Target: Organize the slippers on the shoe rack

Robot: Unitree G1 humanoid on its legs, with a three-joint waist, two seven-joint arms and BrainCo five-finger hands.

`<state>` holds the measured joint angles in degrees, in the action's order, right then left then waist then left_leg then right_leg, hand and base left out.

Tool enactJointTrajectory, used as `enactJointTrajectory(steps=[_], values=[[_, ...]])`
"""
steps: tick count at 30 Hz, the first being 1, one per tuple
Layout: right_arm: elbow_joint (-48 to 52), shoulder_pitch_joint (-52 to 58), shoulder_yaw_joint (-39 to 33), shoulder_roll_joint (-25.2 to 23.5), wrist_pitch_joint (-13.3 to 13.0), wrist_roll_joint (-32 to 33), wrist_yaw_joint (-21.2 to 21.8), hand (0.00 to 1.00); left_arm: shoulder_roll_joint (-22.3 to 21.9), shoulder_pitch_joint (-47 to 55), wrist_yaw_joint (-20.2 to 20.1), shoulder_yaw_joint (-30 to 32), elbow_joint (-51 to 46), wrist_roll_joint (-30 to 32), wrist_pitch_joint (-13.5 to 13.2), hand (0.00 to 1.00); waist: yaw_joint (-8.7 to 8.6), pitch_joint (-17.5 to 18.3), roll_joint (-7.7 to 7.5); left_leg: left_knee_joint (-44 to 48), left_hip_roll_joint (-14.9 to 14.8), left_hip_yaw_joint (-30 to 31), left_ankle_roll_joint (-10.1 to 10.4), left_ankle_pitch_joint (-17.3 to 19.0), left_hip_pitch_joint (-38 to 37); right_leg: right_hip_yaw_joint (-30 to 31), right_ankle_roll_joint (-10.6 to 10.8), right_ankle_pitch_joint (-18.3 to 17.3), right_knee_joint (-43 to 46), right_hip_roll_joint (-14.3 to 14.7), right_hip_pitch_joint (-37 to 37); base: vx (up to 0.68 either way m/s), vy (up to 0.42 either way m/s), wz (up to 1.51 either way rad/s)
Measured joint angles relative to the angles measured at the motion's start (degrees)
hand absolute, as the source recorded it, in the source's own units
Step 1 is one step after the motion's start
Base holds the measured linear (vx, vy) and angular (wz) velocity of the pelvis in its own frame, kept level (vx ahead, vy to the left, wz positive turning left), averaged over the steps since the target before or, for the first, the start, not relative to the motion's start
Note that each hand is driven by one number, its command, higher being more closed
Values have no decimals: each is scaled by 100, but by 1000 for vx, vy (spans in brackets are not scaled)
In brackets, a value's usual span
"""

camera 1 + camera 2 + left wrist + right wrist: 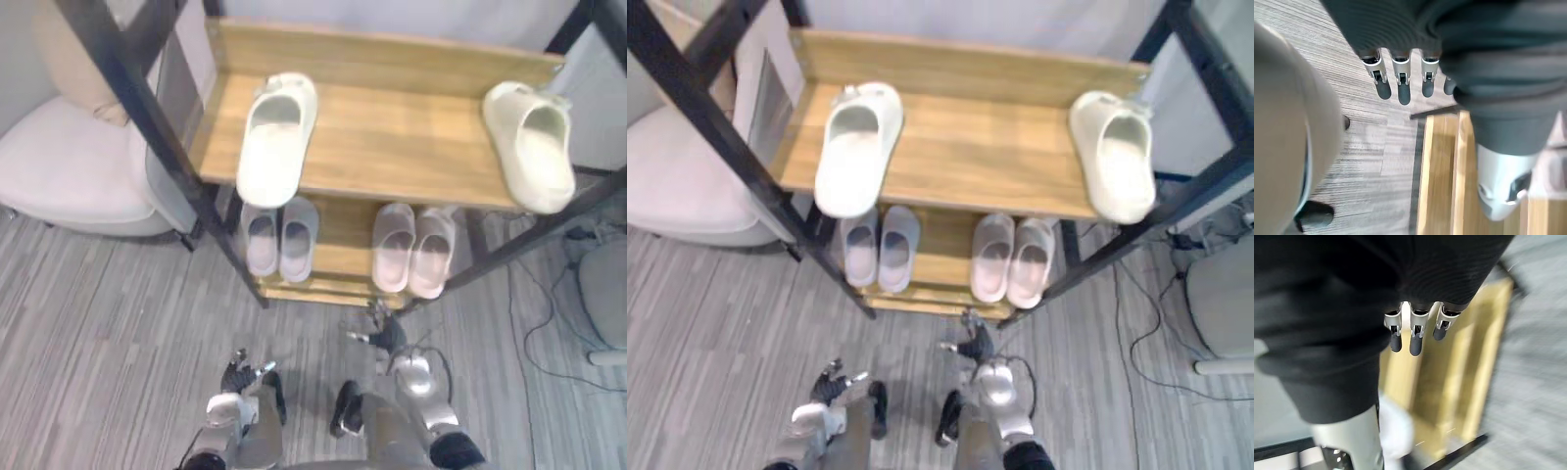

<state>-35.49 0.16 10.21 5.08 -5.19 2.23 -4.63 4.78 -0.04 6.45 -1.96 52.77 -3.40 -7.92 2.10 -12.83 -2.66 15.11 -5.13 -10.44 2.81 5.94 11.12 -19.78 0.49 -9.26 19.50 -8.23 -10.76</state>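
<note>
Eye views: cream slipper (277, 137) at L end of shoe rack (392, 54) top shelf (392, 147), 2nd cream slipper (532, 144) at R end, well apart; grey pair (279, 238) & pink pair (413, 248) side by side on lower shelf (343, 240)
L wrist: left robot hand (1402, 78) spread, empty, above floor (1376, 137)
R wrist: right robot hand (1416, 335) spread, empty

Matt wooden shoe rack (392, 147) shelves
</note>
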Motion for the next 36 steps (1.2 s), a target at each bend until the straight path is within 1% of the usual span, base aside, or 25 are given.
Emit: enactJointTrajectory(steps=[2, 3, 7, 10, 13, 14, 17, 19, 20, 24, 26, 28, 29, 30, 32, 33, 36], values=[[-423, 214, -183, 2, 18, -8, 50, 0, 2, 126, -55, -49, 30, 119, 0, 0, -40, 186, 60, -614, 72, -6, -4, -232, -401, -42, 59, 209, -557, 89, 366, 167, 40, 2], [-775, 291, -345, -4, 27, -20, 120, 0, 9, 192, -59, -74, 48, 225, 0, 0, -50, 277, 109, -952, 95, -29, 2, -337, -686, -58, 96, 356, -939, 156, 667, 148, 33, -1], [-1384, 371, -579, -5, 57, -240, 129, 0, 16, 228, -70, -144, 148, 389, 3, 0, -67, 406, 195, -1253, 138, -45, -3, -385, -1084, -80, 155, 591, -1520, 262, 1190, 99, 28, -1], [-1812, 374, -786, -20, 70, -283, 127, 0, 17, 235, -113, -246, 156, 447, 3, 0, -72, 483, 228, -1369, 183, -48, -5, -387, -1313, -85, 197, 714, -1828, 294, 1493, 41, 32, 0], [-1989, 375, -847, -4, 77, -389, 124, 0, 18, 234, -135, -431, 190, 471, 2, 0, -77, 517, 241, -1504, 220, -31, -16, -426, -1512, -86, 218, 780, -1998, 309, 1674, 0, 0, 0], [-2007, 378, -903, -17, 76, -412, 124, 0, 16, 241, -138, -556, 191, 509, 2, 0, -84, 536, 242, -1531, 229, -20, -23, -441, -1530, -84, 220, 796, -2031, 311, 1692, -24, 22, 4], [-2068, 360, -986, -23, 86, -438, 123, 0, 12, 177, -161, -1211, 150, 565, 1, 0, -108, 612, 280, -1740, 275, 15, -56, -587, -1583, -96, 225, 873, -2143, 314, 1724, -29, 19, 8], [-2076, 343, -986, -28, 120, -436, 122, 0, 6, 184, -176, -1625, -79, 561, 1, 0, -115, 611, 286, -1855, 293, 17, -70, -645, -1700, -92, 227, 929, -2226, 323, 1817, -34, 23, -1], [-2078, 348, -985, -34, 121, -436, 121, 0, 15, 183, -202, -1917, -360, 561, -1, 0, -124, 619, 283, -1901, 307, 19, -79, -670, -1739, -89, 229, 942, -2267, 325, 1846, -41, 23, -3], [-2085, 348, -985, -29, 120, -431, 118, 0, 24, 130, -332, -2751, -1583, 529, -35, 0, -145, 634, 306, -2005, 359, 54, -122, -744, -1751, -102, 248, 1034, -2391, 318, 1879, -48, 32, 3], [-2101, 342, -978, -24, 116, -388, 116, 0, 33, 56, -466, -3196, -2221, 359, -65, 0, -167, 645, 325, -2097, 387, 117, -145, -798, -1762, -143, 283, 1045, -2412, 315, 1885, -30, 34, 13], [-2174, 343, -966, -17, 100, -379, 116, 0, 52, 62, -592, -3516, -2889, 196, -89, 0, -167, 650, 321, -2097, 400, 137, -147, -799, -1762, -151, 292, 1051, -2431, 308, 1900, -8, 30, 5], [-2173, 343, -955, -15, 99, -378, 115, 0, 72, 62, -622, -3600, -3137, 147, -100, 0, -168, 656, 321, -2097, 402, 142, -147, -799, -1761, -154, 292, 1052, -2432, 306, 1902, 0, 0, 0], [-2173, 355, -938, -8, 94, -377, 116, 0, 101, 60, -685, -3715, -3611, -54, -143, 0, -170, 674, 327, -2098, 404, 144, -147, -799, -1761, -155, 290, 1054, -2441, 306, 1906, 0, 0, 0], [-2172, 379, -928, 6, 81, -350, 116, 0, 119, 42, -685, -3790, -4144, -422, -182, 0, -173, 709, 349, -2098, 405, 150, -147, -798, -1761, -160, 283, 1058, -2457, 308, 1914, 19, 6, 2], [-2169, 380, -849, 48, 44, -321, 115, 0, 117, -65, -677, -3811, -4623, -799, -244, 0, -171, 767, 386, -2099, 405, 165, -147, -797, -1762, -170, 274, 1062, -2456, 310, 1923, 45, 12, 3], [-2169, 380, -707, 124, 41, -215, 113, 0, 121, -351, -665, -3859, -5157, -1194, -277, 0, -170, 826, 435, -2100, 406, 180, -146, -797, -1764, -188, 277, 1058, -2455, 311, 1933, 40, 10, 3]])
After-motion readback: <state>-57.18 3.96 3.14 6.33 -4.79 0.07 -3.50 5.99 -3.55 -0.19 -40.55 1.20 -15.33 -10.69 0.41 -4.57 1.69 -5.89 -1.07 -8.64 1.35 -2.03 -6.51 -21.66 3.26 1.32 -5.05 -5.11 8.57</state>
